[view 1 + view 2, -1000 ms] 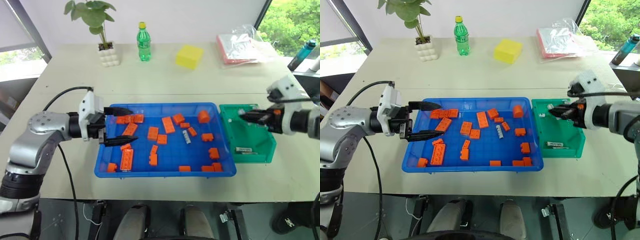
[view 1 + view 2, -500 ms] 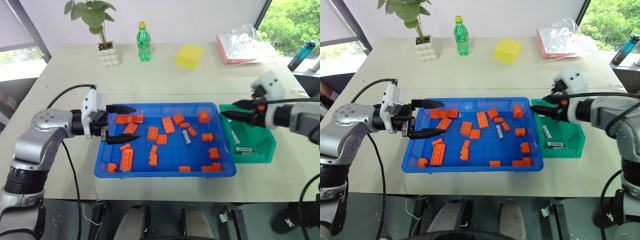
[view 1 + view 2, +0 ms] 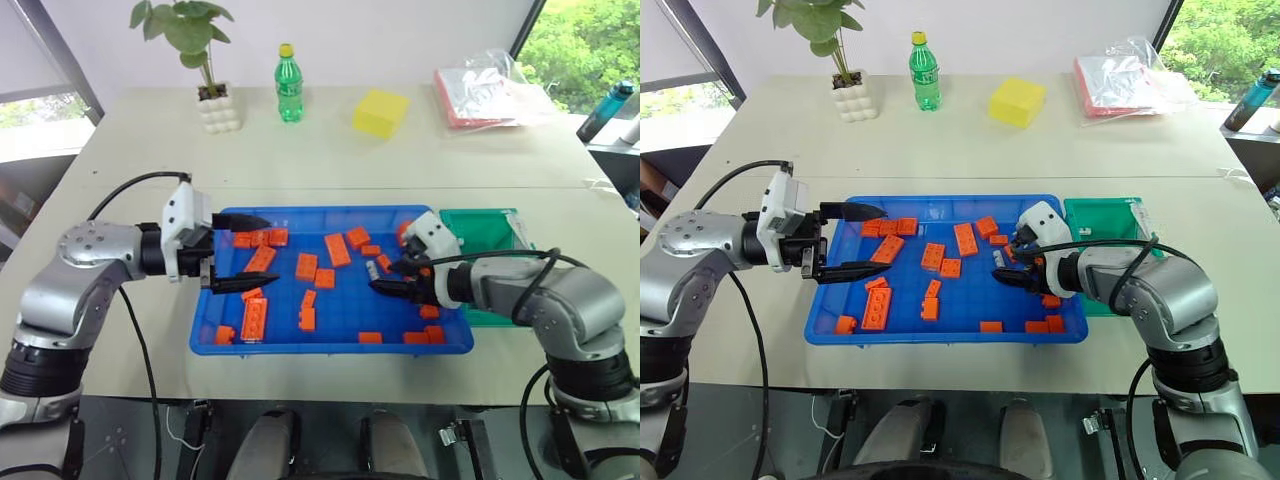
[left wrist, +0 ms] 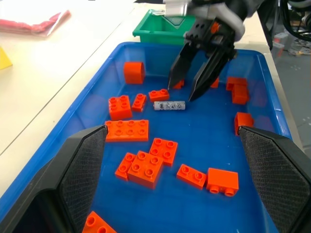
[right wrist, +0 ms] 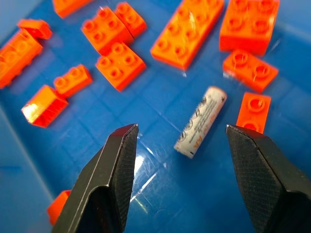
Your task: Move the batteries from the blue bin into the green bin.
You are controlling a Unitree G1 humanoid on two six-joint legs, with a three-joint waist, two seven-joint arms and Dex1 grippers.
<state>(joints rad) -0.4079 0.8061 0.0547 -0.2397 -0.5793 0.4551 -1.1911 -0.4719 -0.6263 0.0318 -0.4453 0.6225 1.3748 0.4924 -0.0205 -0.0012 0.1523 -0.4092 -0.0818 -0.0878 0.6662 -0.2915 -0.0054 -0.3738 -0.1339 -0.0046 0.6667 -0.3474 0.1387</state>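
Note:
The blue bin (image 3: 330, 347) sits mid-table and holds several orange bricks (image 3: 306, 266) and one silver-grey battery (image 3: 372, 270). That battery (image 5: 200, 122) lies flat on the gridded floor. My right gripper (image 3: 385, 277) hangs open just above it, a finger on either side, touching nothing. From the left wrist view, the right gripper (image 4: 187, 92) points down at the battery (image 4: 169, 106). Over the bin's left end, my left gripper (image 3: 245, 250) is open and empty. The green bin (image 3: 478, 212) stands against the blue bin's right side, partly hidden by my right arm.
At the back of the table stand a potted plant (image 3: 205, 95), a green bottle (image 3: 288, 85), a yellow block (image 3: 379, 112) and a clear bag with red contents (image 3: 485, 92). A blue bottle (image 3: 603, 108) sits at the far right edge.
My right gripper was shut over the green bin, opened, then swung left and down into the blue bin above the battery. The left gripper has stayed put.

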